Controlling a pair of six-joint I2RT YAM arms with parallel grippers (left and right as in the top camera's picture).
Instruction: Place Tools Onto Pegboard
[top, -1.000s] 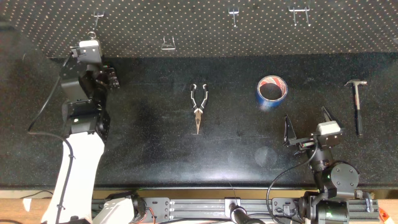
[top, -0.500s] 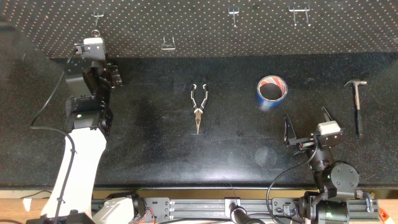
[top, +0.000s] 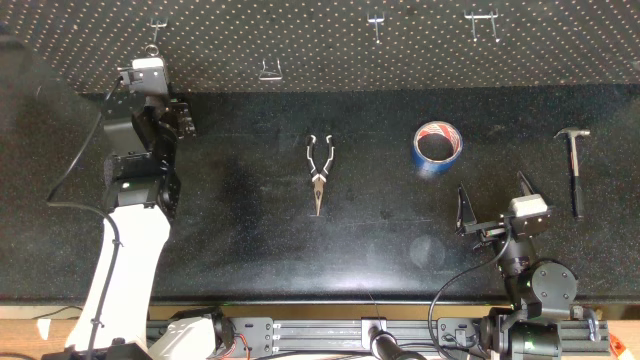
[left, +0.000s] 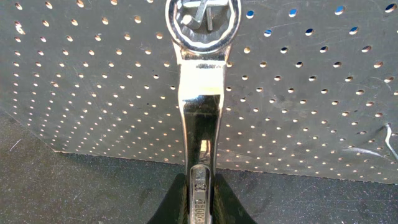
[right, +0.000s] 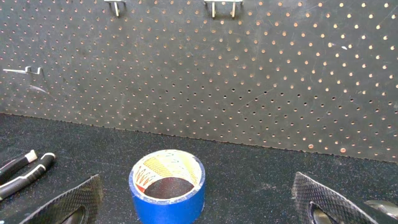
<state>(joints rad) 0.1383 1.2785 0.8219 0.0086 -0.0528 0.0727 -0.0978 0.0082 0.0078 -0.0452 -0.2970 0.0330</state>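
Observation:
My left gripper (left: 199, 199) is shut on the shaft of a steel wrench (left: 200, 118) and holds it upright against the pegboard (left: 311, 93). The wrench's ring end (left: 202, 22) sits around a metal hook. From above, this gripper (top: 150, 62) is at the board's left, just below the ring (top: 150, 52). My right gripper (top: 492, 200) rests open near the front right, facing a roll of blue tape (right: 166, 185) without touching it. Pliers (top: 319, 165) lie mid-table, the tape (top: 437, 146) to their right, and a hammer (top: 575, 170) at the far right.
Bare hooks hang on the pegboard (top: 400, 50): a wide one (top: 270, 72), a single one (top: 376, 18) and a double one (top: 481, 20). The black tabletop (top: 240, 230) has free room between the tools and along its front.
The left arm has shifted slightly toward the pegboard with the wrench in its gripper. The right arm, pliers, tape and hammer have not moved.

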